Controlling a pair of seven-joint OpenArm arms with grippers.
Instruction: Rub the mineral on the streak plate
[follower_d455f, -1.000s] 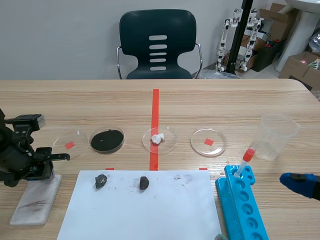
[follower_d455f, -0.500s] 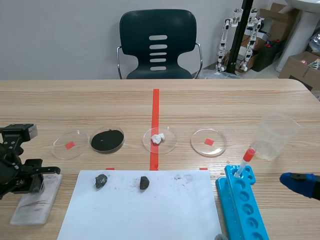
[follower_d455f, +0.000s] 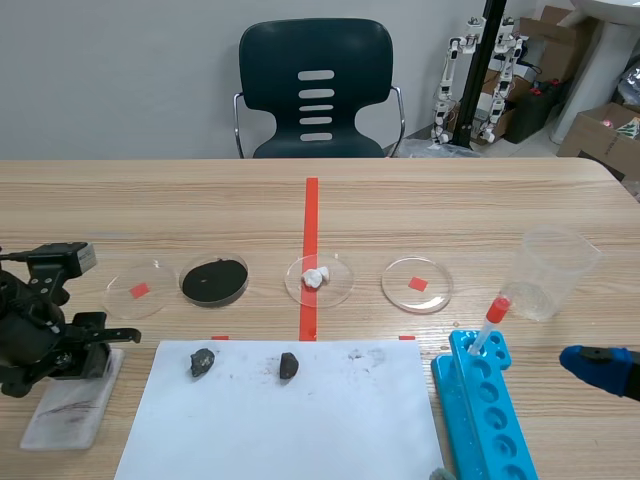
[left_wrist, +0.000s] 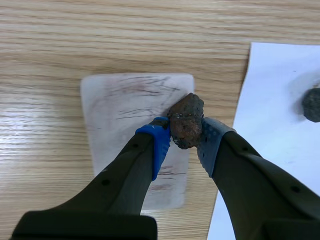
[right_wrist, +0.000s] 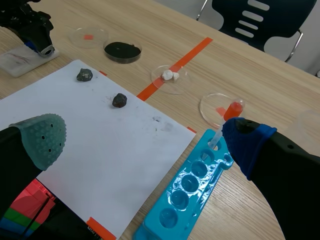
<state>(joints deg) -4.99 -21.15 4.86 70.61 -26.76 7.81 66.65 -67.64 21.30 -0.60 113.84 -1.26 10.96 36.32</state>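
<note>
Now pinching rough brown-black mineral lump (left_wrist: 186, 121) in left gripper (left_wrist: 185, 141), held down over white rectangular streak plate (left_wrist: 115, 115) for rubbing, with right gripper (right_wrist: 144, 140) spread wide, empty.

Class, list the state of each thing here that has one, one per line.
White rectangular streak plate: lying flat, streaked dark
Rough brown-black mineral lump: held over the plate
Left gripper: shut on the lump
Right gripper: open, holding nothing
Clear plastic cup: upright
Red-capped tube: standing in blue rack
</note>
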